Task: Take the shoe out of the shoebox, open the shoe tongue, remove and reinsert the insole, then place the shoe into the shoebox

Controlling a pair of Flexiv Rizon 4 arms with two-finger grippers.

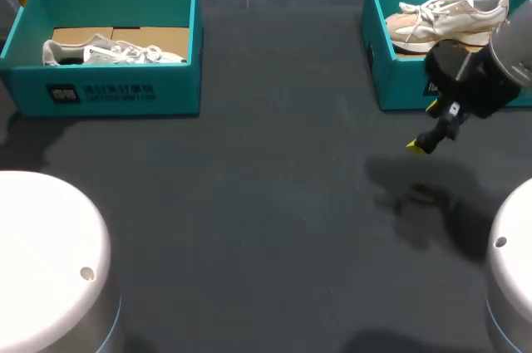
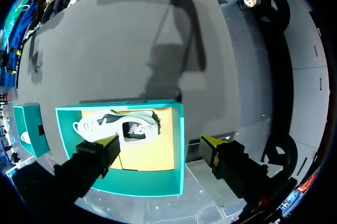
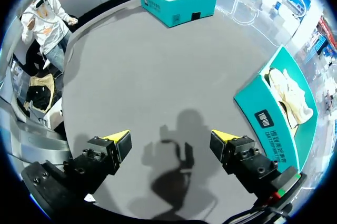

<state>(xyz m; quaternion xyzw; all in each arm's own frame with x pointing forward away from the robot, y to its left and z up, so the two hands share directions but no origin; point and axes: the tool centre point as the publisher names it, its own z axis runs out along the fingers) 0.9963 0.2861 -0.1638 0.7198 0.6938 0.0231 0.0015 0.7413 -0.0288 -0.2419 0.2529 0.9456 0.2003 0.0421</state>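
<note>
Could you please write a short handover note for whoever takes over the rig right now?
Left gripper: open, empty, above the left shoebox, which holds a white shoe.
Right gripper: open, empty, over the table in front of the right shoebox, which holds a beige shoe.
Done: nothing that shows; both shoes lie in their boxes.
Left: take a shoe out, open the tongue, remove and reinsert the insole, put it back.

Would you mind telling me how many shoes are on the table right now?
2. A white shoe lies in the left shoebox; a beige-and-white shoe lies in the right shoebox. No others show.
</note>
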